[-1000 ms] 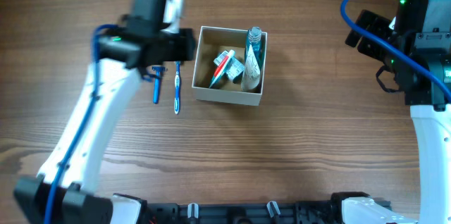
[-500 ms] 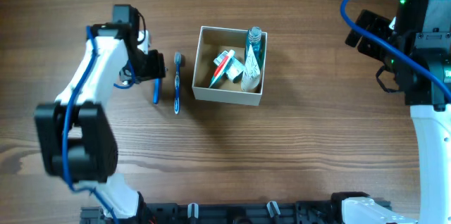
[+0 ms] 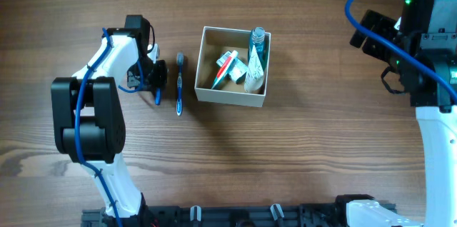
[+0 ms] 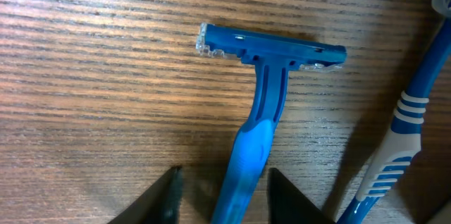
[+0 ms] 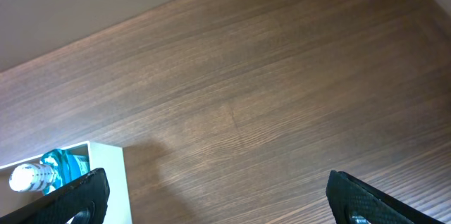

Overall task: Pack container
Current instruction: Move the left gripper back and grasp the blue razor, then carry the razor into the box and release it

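The container (image 3: 230,98), a white-walled square box with a tan inside, stands at mid-table and shows in the right wrist view (image 5: 106,182). It holds a teal bottle (image 3: 258,48), a red and white tube (image 3: 226,66) and a small white and teal packet. A blue razor (image 3: 157,94) and a blue and white toothbrush (image 3: 179,84) lie left of it. My left gripper (image 3: 152,77) is low over the razor. In the left wrist view its open fingers (image 4: 225,196) straddle the razor handle (image 4: 261,111), with a gap on each side. My right gripper (image 5: 218,196) is open and empty, high at the far right.
The toothbrush (image 4: 402,132) lies just right of the razor, close to the left fingers. The right arm (image 3: 421,41) stays at the table's right edge. Bare wooden tabletop (image 3: 300,155) lies around the container.
My left arm has swung from above the toothbrush and razor to the left and come down low. Its fingers now sit around the razor handle. The right arm has not moved.
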Motion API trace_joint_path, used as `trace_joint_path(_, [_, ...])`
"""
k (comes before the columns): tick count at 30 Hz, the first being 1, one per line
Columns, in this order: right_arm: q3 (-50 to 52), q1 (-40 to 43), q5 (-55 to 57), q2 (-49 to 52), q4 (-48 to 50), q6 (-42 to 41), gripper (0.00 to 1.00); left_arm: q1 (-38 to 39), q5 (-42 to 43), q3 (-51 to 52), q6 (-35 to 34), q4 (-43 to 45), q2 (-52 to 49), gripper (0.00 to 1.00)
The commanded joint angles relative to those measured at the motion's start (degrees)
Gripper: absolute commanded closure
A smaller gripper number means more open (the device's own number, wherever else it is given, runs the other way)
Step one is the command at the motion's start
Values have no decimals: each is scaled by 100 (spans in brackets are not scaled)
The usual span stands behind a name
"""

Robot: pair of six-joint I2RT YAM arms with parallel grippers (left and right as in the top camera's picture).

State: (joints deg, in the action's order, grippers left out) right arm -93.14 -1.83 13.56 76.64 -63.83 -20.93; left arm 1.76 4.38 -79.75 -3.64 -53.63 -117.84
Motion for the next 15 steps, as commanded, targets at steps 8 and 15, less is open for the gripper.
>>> trace_joint_path(8, [-103, 2, -7, -35, 17, -11, 0, 63, -17, 98, 4, -68, -118, 96])
trace_joint_path(15, [-103, 2, -4, -35, 17, -9, 0, 105, 81, -343, -330, -894, 621, 96])
